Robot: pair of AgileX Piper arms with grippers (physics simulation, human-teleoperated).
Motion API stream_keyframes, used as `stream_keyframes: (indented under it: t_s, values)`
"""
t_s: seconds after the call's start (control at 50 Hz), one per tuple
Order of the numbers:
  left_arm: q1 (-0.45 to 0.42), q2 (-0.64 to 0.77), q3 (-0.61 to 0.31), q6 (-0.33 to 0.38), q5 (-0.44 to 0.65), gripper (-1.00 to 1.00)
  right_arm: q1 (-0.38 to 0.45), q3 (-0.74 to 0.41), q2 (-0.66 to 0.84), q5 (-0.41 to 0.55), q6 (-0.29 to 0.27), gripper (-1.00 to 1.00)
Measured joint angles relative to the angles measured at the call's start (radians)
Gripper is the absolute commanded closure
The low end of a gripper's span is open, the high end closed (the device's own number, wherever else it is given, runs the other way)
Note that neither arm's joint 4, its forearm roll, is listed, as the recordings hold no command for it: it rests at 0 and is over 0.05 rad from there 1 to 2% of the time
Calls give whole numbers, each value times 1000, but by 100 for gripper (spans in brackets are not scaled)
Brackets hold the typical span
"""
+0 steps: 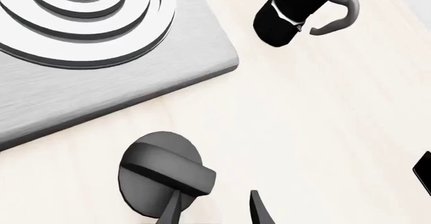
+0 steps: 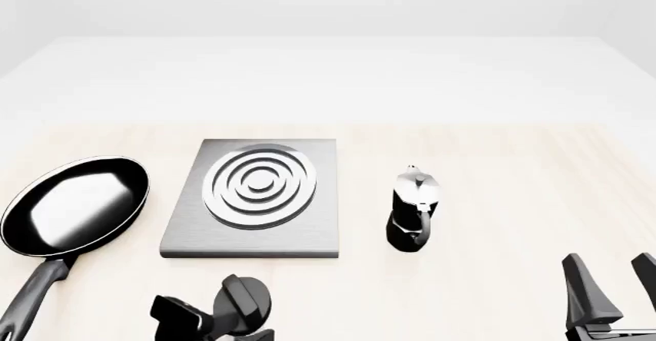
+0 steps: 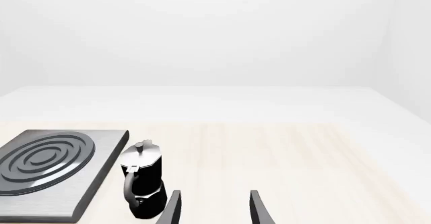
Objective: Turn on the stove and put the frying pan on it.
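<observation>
Front view shows the left end effector (image 2: 210,318) poised at the knob (image 2: 244,301), fingers parted and holding nothing; the right end effector (image 2: 615,295) waits open and empty. One stove (image 2: 251,230), one pan (image 2: 74,203) (left of the plate, on the tabletop), one moka pot (image 2: 413,210). Best practice, arguably: centre the fingers astride the knob's ridge (image 1: 168,168) before closing, then twist.

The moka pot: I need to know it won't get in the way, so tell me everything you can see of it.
The moka pot is small, with a glossy black base, silvery upper half, a knobbed lid and a curved handle. It stands upright on the table, just right of the stove, apart from it. Nothing touches it; both grippers are clear of it.
</observation>
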Motion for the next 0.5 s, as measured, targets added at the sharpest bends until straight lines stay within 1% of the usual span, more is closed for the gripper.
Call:
stream_keyframes:
  t_s: [0.24, 0.5]
  values:
    - [-39, -23, -10, 1, 32, -100, 0, 0, 0, 0, 0, -100]
    - [-81, -49, -41, 12, 61, -100, 0, 0, 0, 0, 0, -100]
